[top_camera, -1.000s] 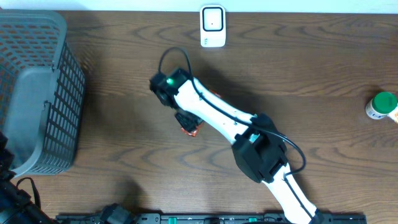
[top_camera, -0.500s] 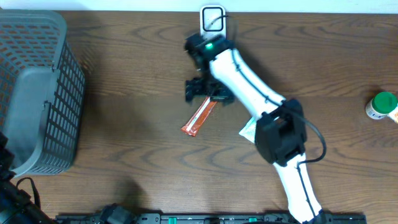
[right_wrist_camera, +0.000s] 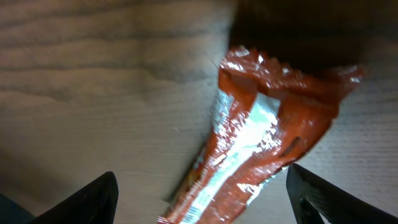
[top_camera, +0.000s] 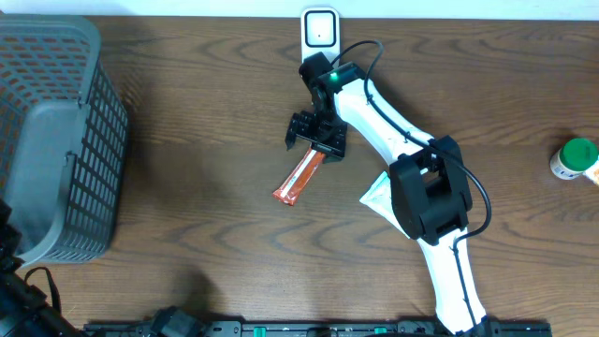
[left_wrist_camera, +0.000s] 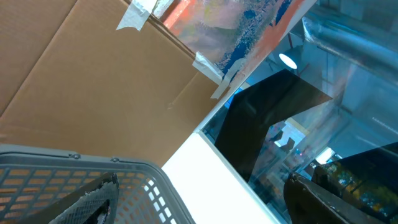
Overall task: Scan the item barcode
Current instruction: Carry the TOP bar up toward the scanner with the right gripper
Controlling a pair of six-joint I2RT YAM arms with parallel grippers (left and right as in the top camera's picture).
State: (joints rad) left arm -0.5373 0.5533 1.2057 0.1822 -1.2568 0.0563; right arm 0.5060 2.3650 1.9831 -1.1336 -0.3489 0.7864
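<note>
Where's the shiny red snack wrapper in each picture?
Overhead: the red wrapper lies mid-table, just below the right gripper.
Left wrist: not in it; the basket rim and cardboard show.
Right wrist: the wrapper fills the middle, between the open jaws.
Shared landmark: the wooden table under it, overhead and right wrist.

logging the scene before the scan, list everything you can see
table: 1, dark brown wood, under everything
basket: 1, grey, left edge
barcode scanner: 1, white, top centre
snack packet: 1, orange-red, centre, lying flat
white packet: 1, white, right of centre, partly under the right arm
bottle: 1, white with green cap, right edge
cardboard: brown, beyond the basket, left wrist view
right end effector: black, open, over the snack packet's upper end
left end effector: black, open, by the basket rim
</note>
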